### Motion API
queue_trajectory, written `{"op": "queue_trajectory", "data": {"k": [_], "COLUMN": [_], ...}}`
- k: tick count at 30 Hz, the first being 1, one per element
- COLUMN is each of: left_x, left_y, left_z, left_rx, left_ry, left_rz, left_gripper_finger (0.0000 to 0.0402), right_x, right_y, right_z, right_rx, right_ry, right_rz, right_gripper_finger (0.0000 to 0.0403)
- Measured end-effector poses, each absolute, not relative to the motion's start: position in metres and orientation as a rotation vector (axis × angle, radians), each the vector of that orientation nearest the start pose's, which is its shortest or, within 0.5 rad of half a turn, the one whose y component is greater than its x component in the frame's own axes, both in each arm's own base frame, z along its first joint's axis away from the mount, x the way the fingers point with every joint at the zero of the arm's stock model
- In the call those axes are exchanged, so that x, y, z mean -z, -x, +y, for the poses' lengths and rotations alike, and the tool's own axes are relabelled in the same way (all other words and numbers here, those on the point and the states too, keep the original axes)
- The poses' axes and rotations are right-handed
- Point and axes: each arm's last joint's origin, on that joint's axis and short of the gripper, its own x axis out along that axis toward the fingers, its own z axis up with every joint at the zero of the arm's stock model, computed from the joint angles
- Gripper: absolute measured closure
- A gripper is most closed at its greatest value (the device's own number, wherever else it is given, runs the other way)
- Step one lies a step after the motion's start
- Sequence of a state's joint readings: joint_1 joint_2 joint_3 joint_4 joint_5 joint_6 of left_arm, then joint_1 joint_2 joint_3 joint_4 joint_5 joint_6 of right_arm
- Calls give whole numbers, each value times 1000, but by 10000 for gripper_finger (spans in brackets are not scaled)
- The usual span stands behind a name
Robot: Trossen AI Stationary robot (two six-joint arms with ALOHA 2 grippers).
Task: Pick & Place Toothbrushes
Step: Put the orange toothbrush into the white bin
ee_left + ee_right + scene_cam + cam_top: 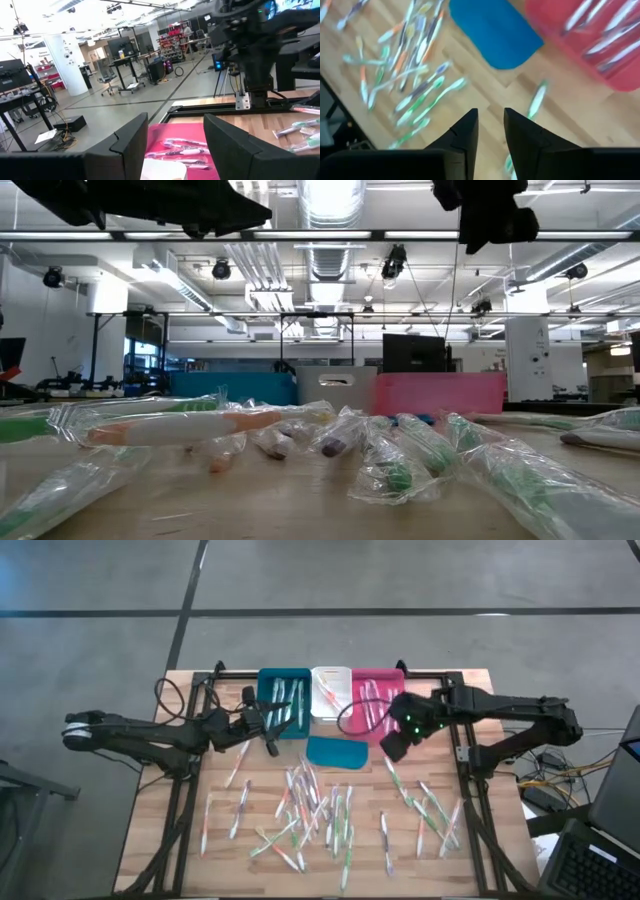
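Observation:
Many toothbrushes (310, 805) in clear wrappers lie scattered flat on the wooden table (160, 840), and they fill the foreground of the low view (200, 425). More toothbrushes lie inside the teal bin (283, 700), the white bin (330, 692) and the pink bin (378, 700) at the far edge. My right gripper (392, 748) hangs in the air by the pink bin's near side, pointing steeply down. Its fingers (465, 132) stand a narrow gap apart with nothing between them. My left gripper (275, 725) hovers at the teal bin's near edge, open and empty (175, 122).
A flat teal lid-like piece (337, 752) lies on the table just in front of the white bin, at the top of my right gripper's view (492, 30). Black frame rails (465, 755) run along both table sides. Bare wood shows at the near left corner.

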State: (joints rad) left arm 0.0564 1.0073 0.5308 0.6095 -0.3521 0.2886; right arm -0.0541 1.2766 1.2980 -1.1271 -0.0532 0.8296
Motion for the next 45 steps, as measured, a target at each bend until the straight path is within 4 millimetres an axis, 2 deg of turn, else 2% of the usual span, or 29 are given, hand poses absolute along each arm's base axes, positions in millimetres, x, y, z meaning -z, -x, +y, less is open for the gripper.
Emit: {"op": "queue_trajectory", "data": {"k": [6, 20, 27, 32, 38, 45], "left_x": [-279, -279, -279, -279, -279, -279], "left_y": [-217, -217, -217, -217, -217, -218], "left_z": [22, 22, 22, 22, 22, 22], "left_rx": [-423, -423, -423, -423, -423, -423], "left_ry": [-266, -265, -265, -265, -265, -265], "left_rz": [-65, -65, -65, -65, -65, -64], "left_gripper_finger": [204, 204, 204, 204, 204, 204], "right_x": [-334, -328, -327, -326, -326, -314], "right_y": [-227, -192, -177, -168, -159, -163], "right_z": [20, 87, 103, 107, 117, 133], "right_rx": [349, 2, -129, -73, -266, -457], "right_ry": [-738, -457, -276, -297, -111, 124], "right_rz": [1118, 1444, 1512, 1579, 1589, 1608], "right_gripper_finger": [332, 375, 393, 394, 394, 394]}}
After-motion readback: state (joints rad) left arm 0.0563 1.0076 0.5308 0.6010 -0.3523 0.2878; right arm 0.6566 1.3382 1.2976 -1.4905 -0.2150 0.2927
